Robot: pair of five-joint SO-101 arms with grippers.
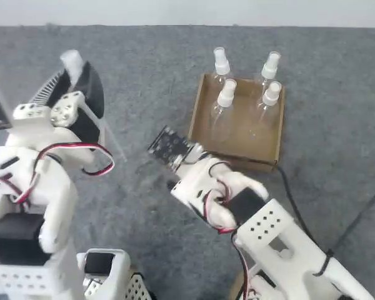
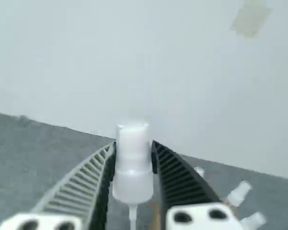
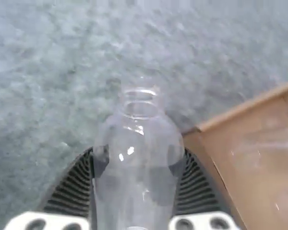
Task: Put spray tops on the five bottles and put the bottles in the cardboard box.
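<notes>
From the high view, my left pincer (image 1: 74, 72) stands raised over the left side of the grey counter (image 1: 144, 75), clenched on a spray top (image 1: 71, 60). My right arm (image 1: 237, 206) sits low, just beside the near wall of the cardboard box (image 1: 197, 112), where four bottles (image 1: 227, 95) stand upright with their tops on. The two arms are well apart, so the joining must be done in the air, and I judge this is where errors can grow. In the left wrist view the spray top is gripped between my fingers, and its thin dip tube (image 2: 132, 215) is free. If this tube arrives beside the opening and not inside it, it may bend against the rim and the top will sit crooked. In the right wrist view my right pincer (image 3: 138, 160) is closed around the shoulder of the empty bottle (image 3: 137, 143), its neck (image 3: 140, 96) open, with the box corner near it. The clear wall is smooth and round — a push from the top may make the bottle slip or turn in my grip, and too hard a squeeze may dent it. When it goes into the box, I could also knock a neighbour over.
</notes>
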